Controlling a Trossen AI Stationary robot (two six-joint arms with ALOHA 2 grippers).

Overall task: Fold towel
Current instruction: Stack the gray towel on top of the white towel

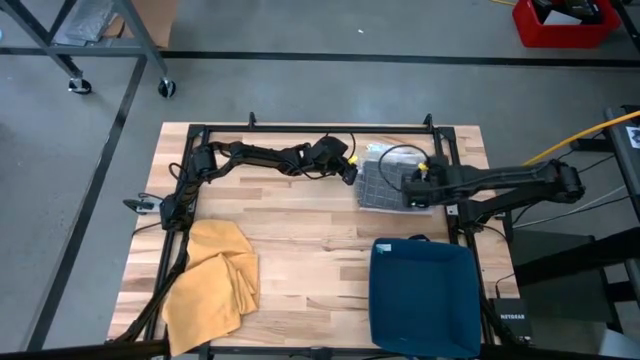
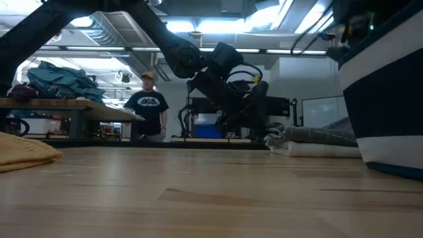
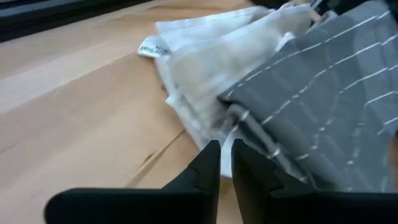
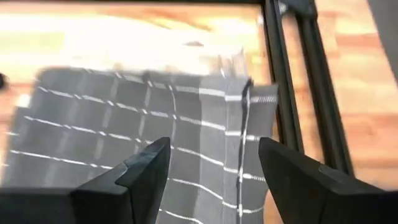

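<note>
A grey towel [image 1: 385, 180] with thin white lines lies folded roughly flat at the table's far right, its white underside showing along one edge [image 3: 205, 81]. My left gripper [image 1: 350, 172] sits low at the towel's left edge. Its fingers [image 3: 225, 152] stand almost together right in front of the white fold. My right gripper [image 1: 415, 190] hovers over the towel's right part, and its fingers [image 4: 214, 168] are wide open above the grey cloth [image 4: 143, 124] with nothing between them. My left gripper has its fingertips [image 3: 214, 149] at the towel's white lower edge [image 3: 202, 134], coming slanting down from the table's left. Whether they touch the cloth or have any of it between them, I cannot tell. The towel lies on the table.
A yellow cloth [image 1: 210, 280] lies bunched at the near left. A dark blue bin [image 1: 425, 295] stands at the near right. A black frame rail [image 4: 292, 93] runs close beside the towel's right edge. A person [image 2: 149, 106] stands in the room behind.
</note>
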